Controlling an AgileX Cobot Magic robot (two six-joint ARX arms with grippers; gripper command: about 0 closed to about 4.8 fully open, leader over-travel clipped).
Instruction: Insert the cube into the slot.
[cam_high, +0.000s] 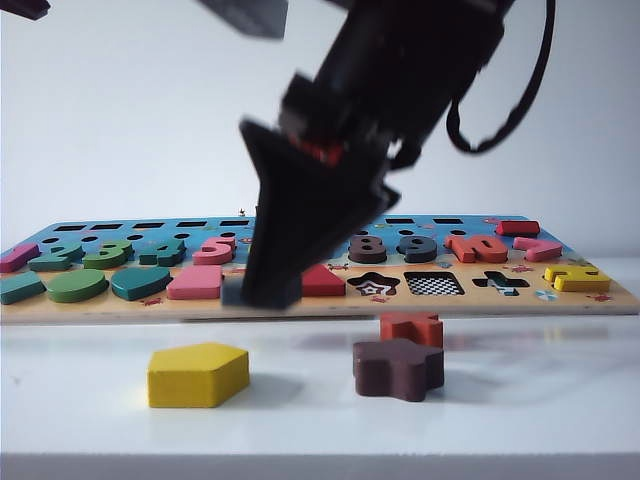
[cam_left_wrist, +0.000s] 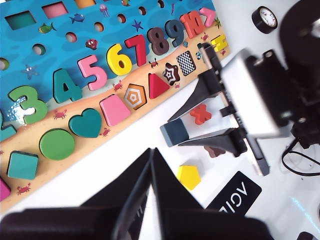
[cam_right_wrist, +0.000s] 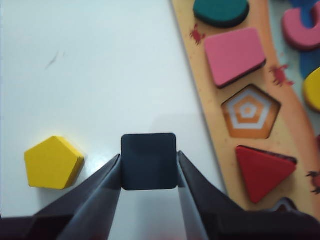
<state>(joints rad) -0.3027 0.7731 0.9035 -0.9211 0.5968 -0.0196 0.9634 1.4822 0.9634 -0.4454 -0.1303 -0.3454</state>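
The white worktop (cam_high: 90, 400) is smooth and matt, and carries everything else. On it lies the puzzle board (cam_left_wrist: 35, 65), a flat wooden panel printed with blue sea, a sandy strip, fish, crabs and starfish. Its painted number pieces read 3, 4, 5, 6, 7, 8, 9 and 10 in the left wrist view; below them sit shape pieces: a teal square, green circle, teal heart, pink trapezoid (cam_right_wrist: 234, 54) and red triangle (cam_right_wrist: 262, 170). Between the last two is an open pentagon slot (cam_right_wrist: 249, 112), orange with white rings. Further along are a star-shaped slot and the square slot (cam_left_wrist: 186, 63), floored with a black-and-white check.

The right gripper (cam_right_wrist: 149, 165), black and wedge-fingered, hangs over the worktop just off the board's near edge. Its jaws are closed partway on the cube (cam_right_wrist: 149, 161), a flat dark navy square with rounded corners, one finger pressed to each opposite side. The cube is thus held above the worktop beside the board, not in any slot.

The left gripper (cam_left_wrist: 150, 200) is back from the board, its black fingers meeting at the tips, with nothing in them.

A black plate beside it bears white letters, partly cut off, reading "AGI".

Loose on the worktop lie a brown star block (cam_high: 398, 368), a yellow pentagon block (cam_high: 197, 375) and a small red cross piece (cam_high: 411, 328). A roll of black tape with a white printed centre sits apart.
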